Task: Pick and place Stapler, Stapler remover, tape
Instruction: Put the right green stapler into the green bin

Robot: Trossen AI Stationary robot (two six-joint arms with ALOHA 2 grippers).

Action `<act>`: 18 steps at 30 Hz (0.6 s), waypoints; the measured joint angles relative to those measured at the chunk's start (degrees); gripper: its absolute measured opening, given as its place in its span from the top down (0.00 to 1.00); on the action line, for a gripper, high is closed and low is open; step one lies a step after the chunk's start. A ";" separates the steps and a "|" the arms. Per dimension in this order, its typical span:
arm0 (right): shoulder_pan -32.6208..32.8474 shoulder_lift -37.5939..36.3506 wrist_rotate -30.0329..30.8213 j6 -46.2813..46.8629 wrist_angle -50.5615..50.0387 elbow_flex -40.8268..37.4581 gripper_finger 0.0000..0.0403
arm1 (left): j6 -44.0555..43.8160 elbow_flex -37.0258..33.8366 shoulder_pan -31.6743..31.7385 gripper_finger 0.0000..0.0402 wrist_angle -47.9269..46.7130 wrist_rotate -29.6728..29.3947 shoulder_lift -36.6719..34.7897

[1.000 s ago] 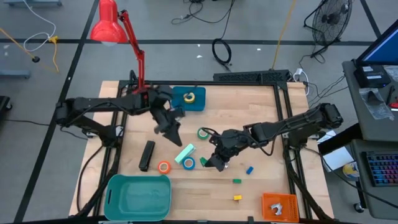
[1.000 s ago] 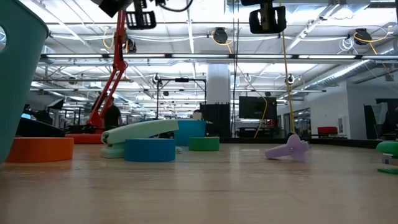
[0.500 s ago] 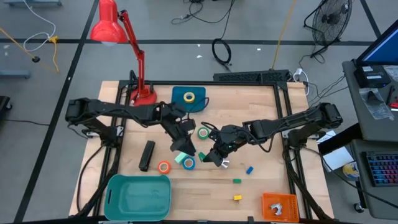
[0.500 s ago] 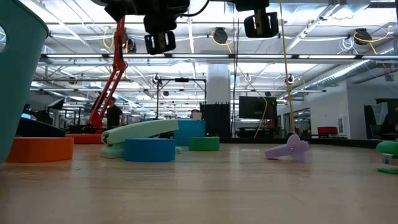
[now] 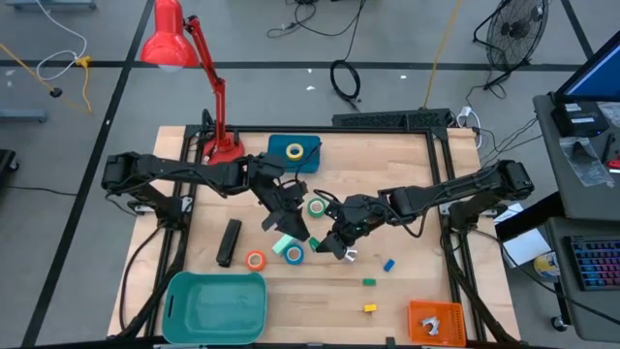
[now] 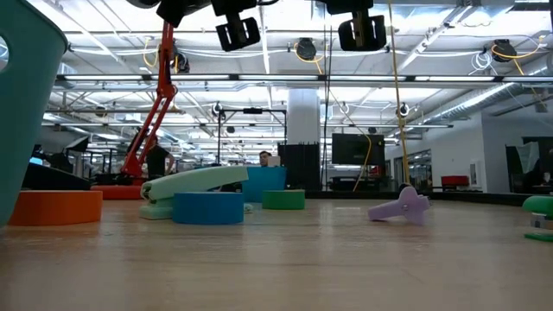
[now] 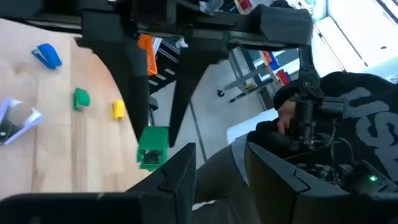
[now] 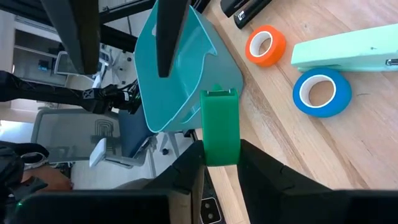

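While the right claw (image 8: 219,163) is pinching a green block (image 8: 220,126) beside the blue tape roll (image 5: 294,254), the left claw (image 5: 289,226) is hovering spread above the mint-green stapler (image 5: 288,238); next move is reaching for that green block.

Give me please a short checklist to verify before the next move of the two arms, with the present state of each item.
1. Right gripper holds the green piece: ok, jaws shut on it.
2. Left gripper free for a pick: ok, jaws open, nothing between them.
3. Both grippers lifted off the table: ok, the low view shows them high above it.
4. Space between the grippers: ok, apart, though close together over the table's middle.
5. Stapler free to grasp: ok, it lies beside the blue tape, right of the orange tape.
6. Teal bin unobstructed from above: ok.
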 joint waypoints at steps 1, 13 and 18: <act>0.21 0.00 0.06 0.13 -0.02 0.00 0.81 | 0.30 0.00 0.00 0.66 -0.25 -0.59 0.00; 1.37 0.00 1.46 0.10 0.78 -0.02 0.81 | 0.58 0.02 -0.18 0.60 -2.24 -3.94 2.47; 1.44 0.00 1.42 -0.06 1.02 -0.02 0.81 | -2.61 0.02 -2.08 0.57 1.93 -2.17 5.71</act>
